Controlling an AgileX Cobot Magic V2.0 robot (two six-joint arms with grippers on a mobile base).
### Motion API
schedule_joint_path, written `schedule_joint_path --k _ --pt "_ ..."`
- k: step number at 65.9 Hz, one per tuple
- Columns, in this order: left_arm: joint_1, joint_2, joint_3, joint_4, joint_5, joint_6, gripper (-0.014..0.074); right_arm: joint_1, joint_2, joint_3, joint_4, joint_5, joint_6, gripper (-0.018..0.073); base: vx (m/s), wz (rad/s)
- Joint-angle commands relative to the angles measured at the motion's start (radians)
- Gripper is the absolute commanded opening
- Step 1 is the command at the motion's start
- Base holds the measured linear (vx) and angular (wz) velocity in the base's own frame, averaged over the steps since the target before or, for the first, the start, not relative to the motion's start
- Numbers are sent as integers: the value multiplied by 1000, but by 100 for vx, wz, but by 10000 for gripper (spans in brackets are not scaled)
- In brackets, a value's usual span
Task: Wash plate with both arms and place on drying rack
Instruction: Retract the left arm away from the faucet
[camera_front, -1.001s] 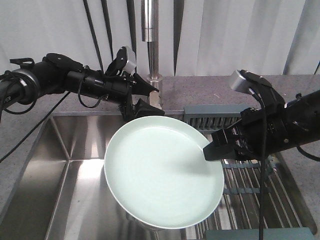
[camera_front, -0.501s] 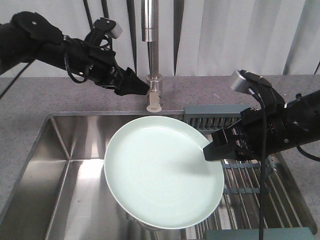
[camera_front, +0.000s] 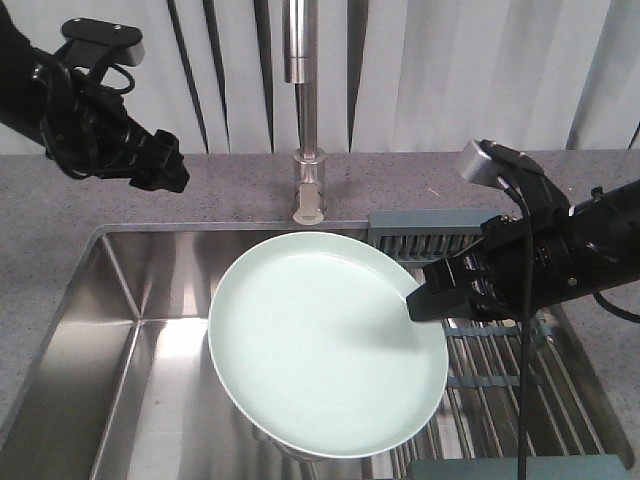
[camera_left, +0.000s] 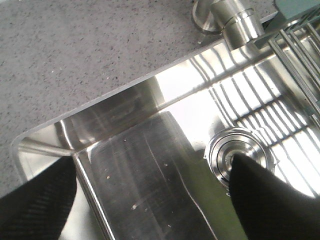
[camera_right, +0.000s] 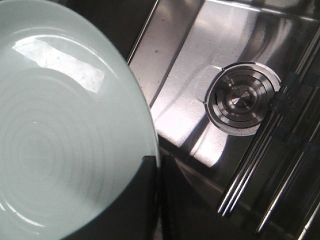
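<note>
The right gripper (camera_front: 418, 299) is pinching the rim of the plate (camera_front: 310, 350), holding it tilted over the sink (camera_front: 120, 340); the left gripper (camera_front: 163, 168) is hovering high by the counter (camera_front: 230, 195), fingers spread.

A kitchen: steel sink (camera_front: 125, 300), faucet (camera_front: 305, 120), speckled countertop (camera_front: 235, 190).

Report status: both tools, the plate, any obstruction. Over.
Left tool open, empty, raised left of faucet. Right tool shut on plate rim, plate tilted over sink. Nothing seen blocking drying rack.
</note>
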Motion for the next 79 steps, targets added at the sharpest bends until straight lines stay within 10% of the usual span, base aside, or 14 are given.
schedule_joint_path --k 1,37,79 --pt "-4 -136 85 28 -115 -71 585 -3 -31 -24 50 -16 -4 -9 0 0" --pt "-4 -572 598 231 -252 -330 585 -3 -31 -24 50 -16 -4 -9 0 0" --pt "-4 -891 820 227 -272 -353 585 -3 -31 -24 50 -16 -4 -9 0 0"
